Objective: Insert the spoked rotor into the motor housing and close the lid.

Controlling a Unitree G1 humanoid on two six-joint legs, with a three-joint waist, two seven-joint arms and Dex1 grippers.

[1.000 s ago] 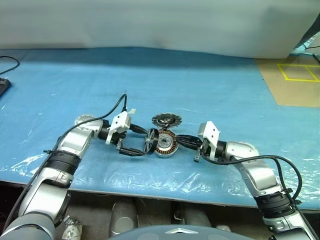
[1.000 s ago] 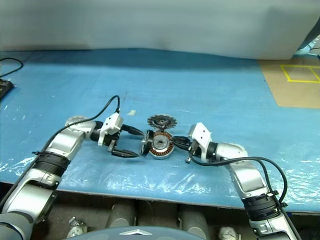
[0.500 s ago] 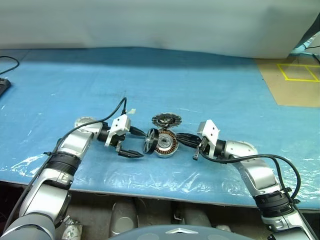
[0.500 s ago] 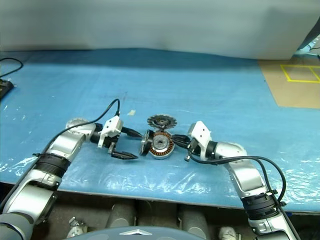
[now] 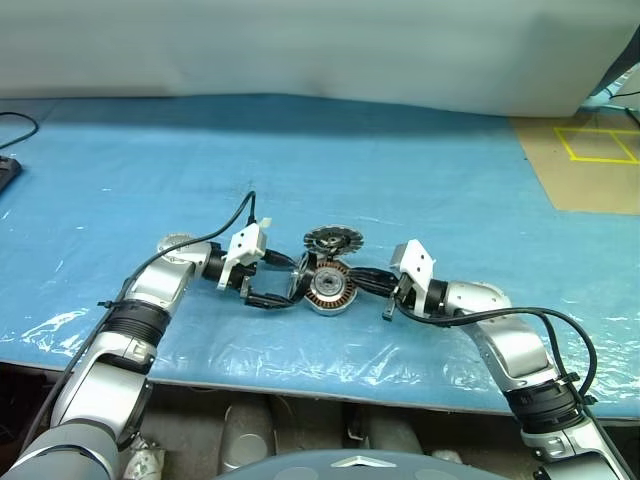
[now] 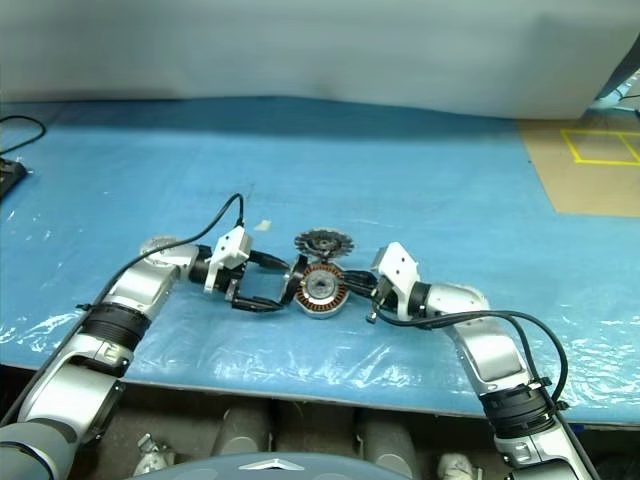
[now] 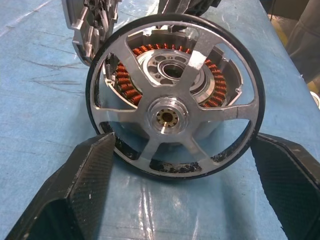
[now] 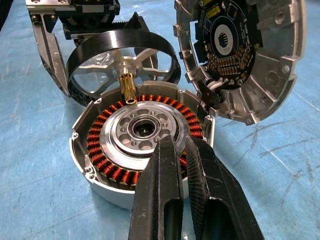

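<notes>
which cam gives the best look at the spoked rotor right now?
Left wrist view: the spoked rotor faces the camera face-on, rim, spokes and hub all visible, between the open left gripper fingers. Right wrist view shows its other face and brass shaft beyond the motor housing. Both eye views show it small, edge-on.

Left hand (image 5: 272, 288) spread wide, right hand (image 8: 185, 165) pinched

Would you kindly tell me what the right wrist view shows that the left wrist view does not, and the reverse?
Right wrist view: the lid's dark circuit face, the rotor's brass shaft and the right gripper shut on the housing's rim. Left wrist view: the rotor's spoked face between the open left gripper fingers. Both: rotor, copper-wound housing, lid, blue cover.
</notes>
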